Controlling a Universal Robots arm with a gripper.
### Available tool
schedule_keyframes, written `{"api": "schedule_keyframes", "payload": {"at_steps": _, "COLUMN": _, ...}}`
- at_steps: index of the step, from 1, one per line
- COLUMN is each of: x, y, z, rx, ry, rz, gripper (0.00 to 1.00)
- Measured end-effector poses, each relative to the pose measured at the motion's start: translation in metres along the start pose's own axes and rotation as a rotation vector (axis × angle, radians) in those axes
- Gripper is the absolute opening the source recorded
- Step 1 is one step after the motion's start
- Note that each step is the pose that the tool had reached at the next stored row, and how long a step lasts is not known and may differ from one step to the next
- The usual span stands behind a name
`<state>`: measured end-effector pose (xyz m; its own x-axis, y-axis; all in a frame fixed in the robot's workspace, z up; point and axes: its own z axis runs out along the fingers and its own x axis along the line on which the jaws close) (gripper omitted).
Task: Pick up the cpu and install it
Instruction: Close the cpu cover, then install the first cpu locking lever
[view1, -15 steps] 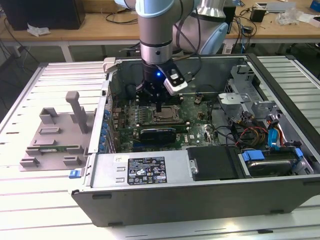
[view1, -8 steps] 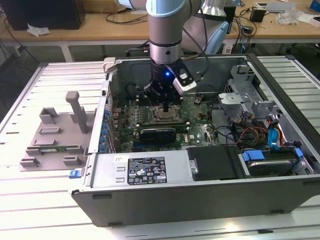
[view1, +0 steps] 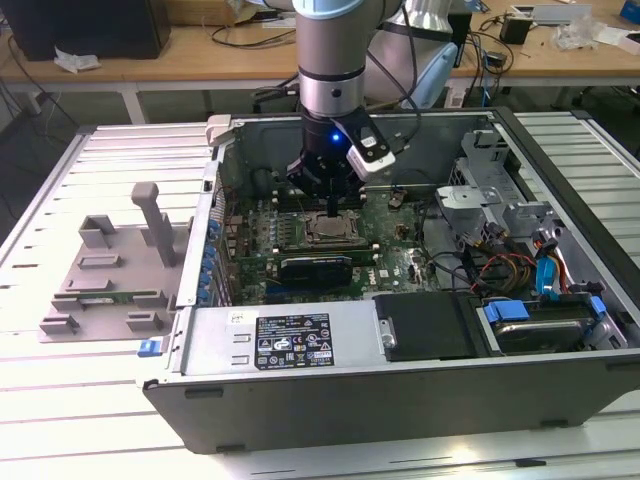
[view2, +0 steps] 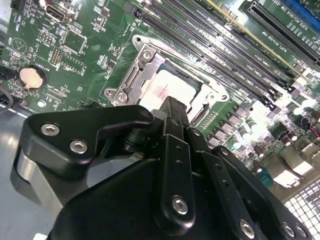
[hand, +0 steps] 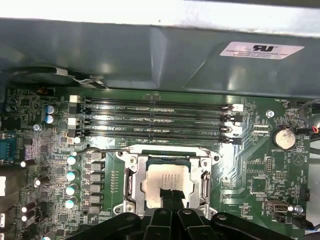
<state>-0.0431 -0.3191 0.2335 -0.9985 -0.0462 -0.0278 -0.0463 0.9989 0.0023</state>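
Open computer case (view1: 330, 400) lies on its side on the tabletop (view1: 60, 400), so the motherboard (hand: 260, 170) faces up for a straight-down reach. The cpu (hand: 165, 177) lies flat inside the socket frame (hand: 131, 180), pale top up, looks seated. The hand (hand: 171, 196) hangs right over it, fingers drawn together, tips at or just above the chip's top, not around its edges, so probably gripping nothing.

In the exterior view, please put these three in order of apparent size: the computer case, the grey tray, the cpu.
1. computer case, clearly the largest.
2. grey tray, at the exterior view's left.
3. cpu, by far the smallest.
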Motion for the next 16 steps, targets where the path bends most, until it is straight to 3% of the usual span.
{"api": "schedule_keyframes", "payload": {"at_steps": 16, "x": 0.0, "y": -0.0001, "z": -0.0015, "rx": 0.0006, "ry": 0.0005, "rz": 0.0, "gripper": 0.11}}
